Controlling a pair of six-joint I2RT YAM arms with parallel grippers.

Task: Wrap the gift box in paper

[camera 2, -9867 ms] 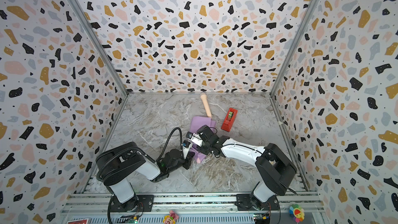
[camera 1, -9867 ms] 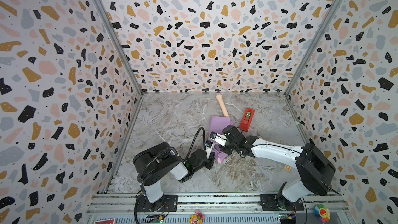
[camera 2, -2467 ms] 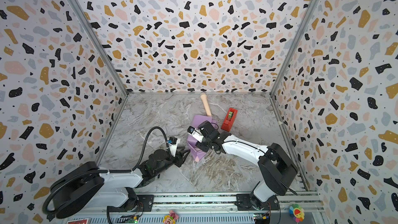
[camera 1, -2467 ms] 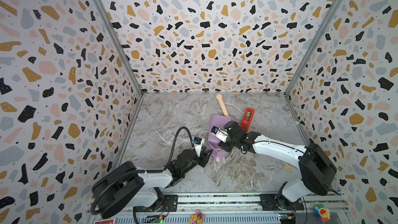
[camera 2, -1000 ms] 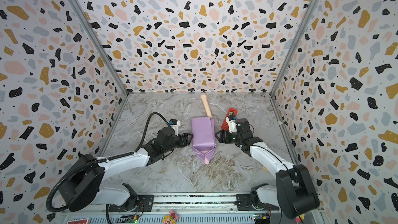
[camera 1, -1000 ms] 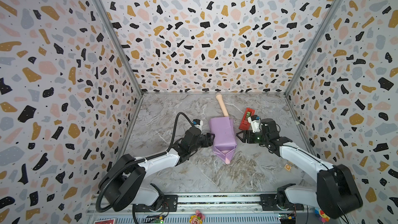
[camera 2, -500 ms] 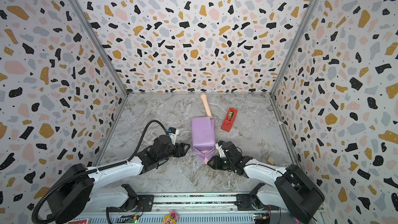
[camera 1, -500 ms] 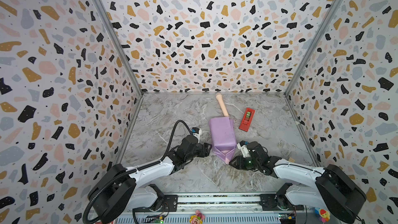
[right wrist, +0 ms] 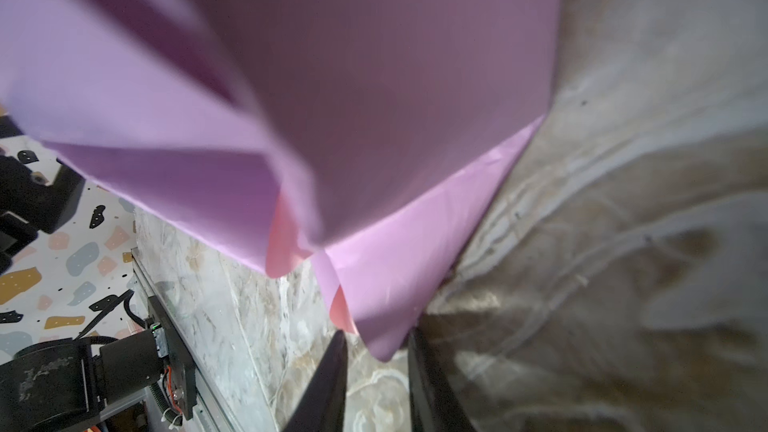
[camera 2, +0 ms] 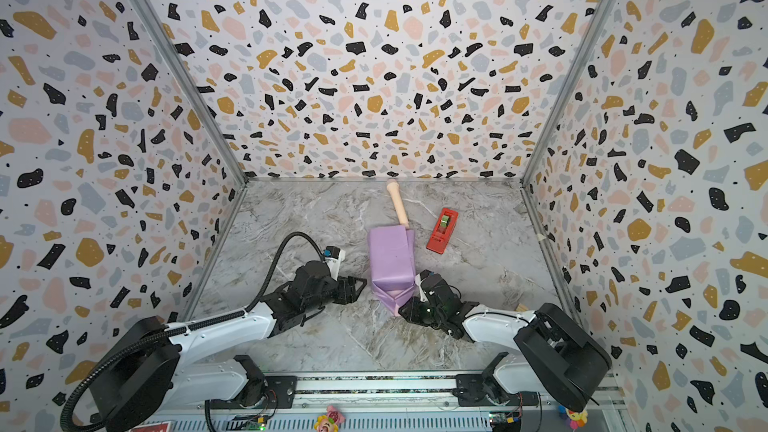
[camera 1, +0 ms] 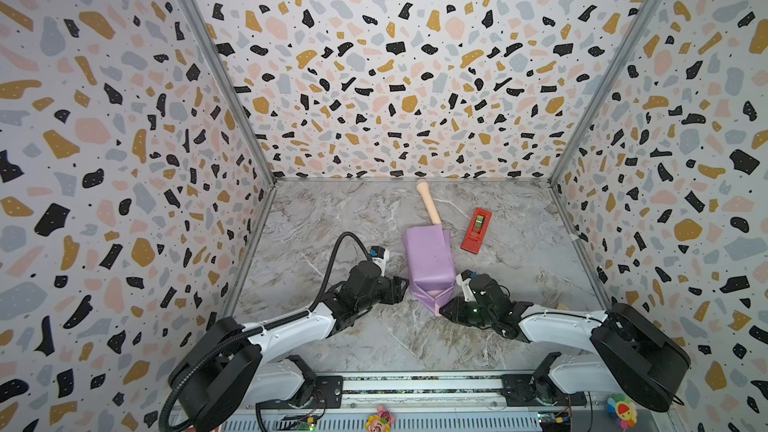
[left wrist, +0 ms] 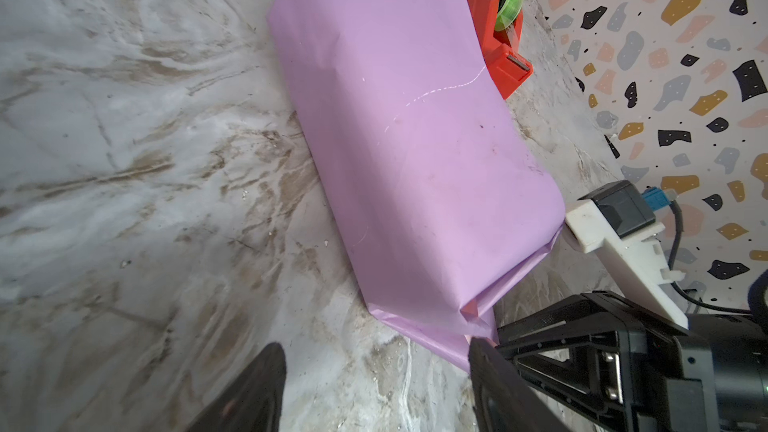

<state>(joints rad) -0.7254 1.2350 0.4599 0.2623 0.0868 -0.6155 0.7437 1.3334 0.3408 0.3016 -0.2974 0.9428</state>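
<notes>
The paper (camera 1: 428, 259) (camera 2: 391, 261), lilac side out, is folded round a long parcel in the middle of the floor. Its near end tapers into a pointed flap with pink inside showing (right wrist: 291, 243). The gift box is hidden under the paper. My left gripper (camera 1: 405, 288) (left wrist: 374, 380) stands open at the parcel's near left corner, holding nothing. My right gripper (camera 1: 444, 310) (right wrist: 380, 363) lies low at the flap's tip. Its jaws are narrowed with a gap, and the flap tip (right wrist: 382, 347) hangs between the fingertips.
A red tape dispenser (camera 1: 476, 230) (left wrist: 498, 35) with a green roll lies just right of the parcel. A beige toy microphone (camera 1: 428, 203) lies behind it, towards the back wall. Terrazzo walls close in three sides; a metal rail (camera 1: 415, 384) runs along the front.
My right arm swung from beside the tape dispenser to the parcel's near tip, and its jaws narrowed. The left gripper drew back slightly to the near left corner, still open.
</notes>
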